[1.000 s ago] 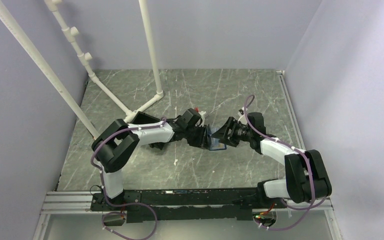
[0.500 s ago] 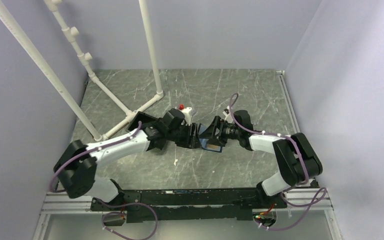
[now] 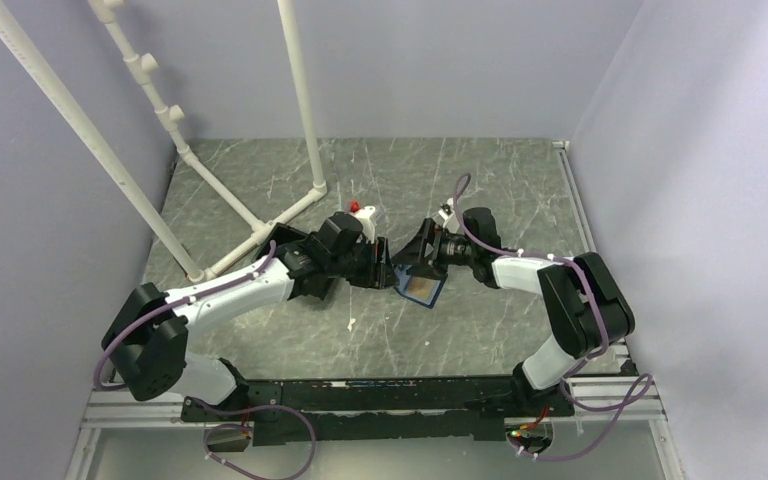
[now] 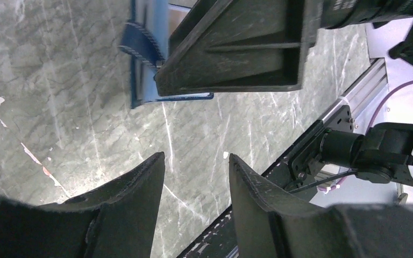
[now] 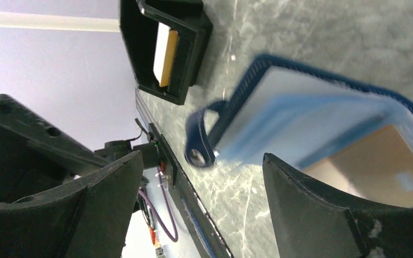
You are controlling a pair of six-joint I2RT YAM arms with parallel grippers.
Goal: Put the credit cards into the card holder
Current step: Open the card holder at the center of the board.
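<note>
Right gripper (image 5: 201, 158): jaws spread wide, nothing gripped between them. It sits low over the table (image 3: 480, 180), pointed at the card holder (image 5: 301, 107).

Left gripper (image 4: 196, 161): jaws partly apart, only bare table between the fingers. It faces the right gripper from the opposite side, the two close together at mid-table.

Card holder: stands partly open on the table just beyond the right fingertips, light blue lining upward, dark blue stitched edge around it. Its snap tab (image 5: 199, 142) sticks out from the side. The right wrist view is blurred here, so contact between finger and holder cannot be determined.

Tan card (image 5: 365, 166): seated in a pocket of the holder, one end showing.

Black bin (image 5: 193, 48): stands on the table behind the left gripper, apart from the holder. Inside it, a pale card (image 5: 160, 45) and an orange card (image 5: 169, 62) stand on edge, side by side.

White PVC pipe frame (image 3: 300, 100): at the far left of the table.
</note>
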